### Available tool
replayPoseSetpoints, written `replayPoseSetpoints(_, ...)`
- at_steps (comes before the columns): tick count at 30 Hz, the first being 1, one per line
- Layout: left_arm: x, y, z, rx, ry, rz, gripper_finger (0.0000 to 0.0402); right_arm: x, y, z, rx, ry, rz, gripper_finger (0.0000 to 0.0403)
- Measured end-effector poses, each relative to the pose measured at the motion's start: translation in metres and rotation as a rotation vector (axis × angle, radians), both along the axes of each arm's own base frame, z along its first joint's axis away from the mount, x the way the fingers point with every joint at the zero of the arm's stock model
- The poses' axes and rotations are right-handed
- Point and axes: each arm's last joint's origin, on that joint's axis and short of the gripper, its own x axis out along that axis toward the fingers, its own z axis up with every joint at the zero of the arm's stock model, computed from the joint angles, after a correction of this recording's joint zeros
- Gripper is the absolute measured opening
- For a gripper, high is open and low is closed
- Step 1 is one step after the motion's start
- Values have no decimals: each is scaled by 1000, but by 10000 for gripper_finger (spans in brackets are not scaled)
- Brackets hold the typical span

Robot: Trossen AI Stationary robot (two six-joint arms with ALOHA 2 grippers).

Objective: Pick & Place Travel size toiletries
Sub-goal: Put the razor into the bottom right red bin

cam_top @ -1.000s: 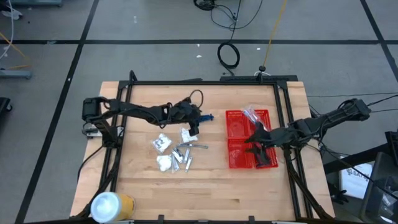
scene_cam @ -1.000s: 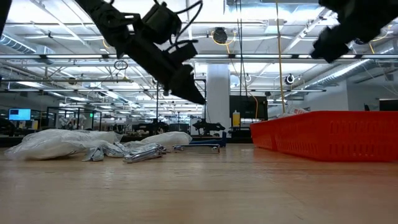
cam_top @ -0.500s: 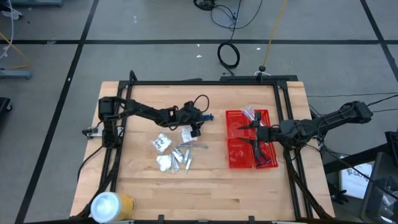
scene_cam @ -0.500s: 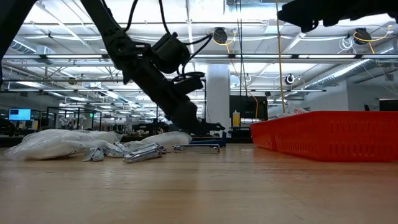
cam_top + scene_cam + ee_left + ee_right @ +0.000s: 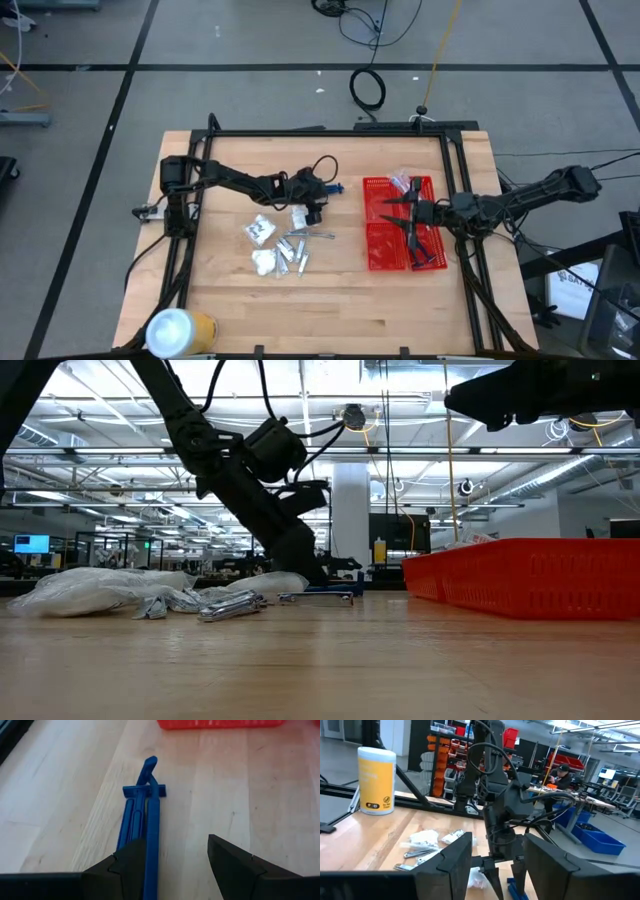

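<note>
Two blue-handled razors (image 5: 142,815) lie side by side on the table left of the red basket (image 5: 385,255); they also show in the high view (image 5: 332,187). My left gripper (image 5: 175,842) is open and low over the table, and one razor handle runs between its fingers, close to one finger (image 5: 131,862). White crinkly packets (image 5: 262,230) and silver tubes (image 5: 296,246) lie in a heap nearer the table's front. My right gripper (image 5: 408,212) is open and empty, held level above the basket and pointing toward the table's left. My left gripper stands with one finger (image 5: 135,860) right beside the nearer razor's handle (image 5: 151,845). I cannot tell whether it touches. The fingers come slanting down from the table's left and lie along the razors, which lie flat on the table.
The red basket holds a clear packet (image 5: 405,182) in its far part. A white-and-yellow roll (image 5: 180,330) stands at the table's near left corner. A black frame (image 5: 330,133) runs along the table's far and side edges. Bare wood lies between the heap and the basket.
My left gripper has gone down to the table, ending at the blue razors. My right gripper has risen over the basket and tipped from pointing down to level.
</note>
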Motion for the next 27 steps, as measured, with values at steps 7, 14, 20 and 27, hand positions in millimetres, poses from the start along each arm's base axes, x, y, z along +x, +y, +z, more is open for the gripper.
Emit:
replayPoseSetpoints(7, -5, 6, -4, -38, 46, 36, 209, 0, -1, 1, 2, -10, -5, 164)
replayPoseSetpoints(14, -6, 6, -5, -73, 55, 21, 209, 0, -1, 1, 7, -10, -3, 164)
replayPoseSetpoints(20, -6, 0, -5, -145, 61, -17, 209, 0, -1, 1, 6, -10, -3, 164)
replayPoseSetpoints(27, -6, -8, -6, -172, 78, -54, 209, 0, -1, 1, 5, -10, -3, 164)
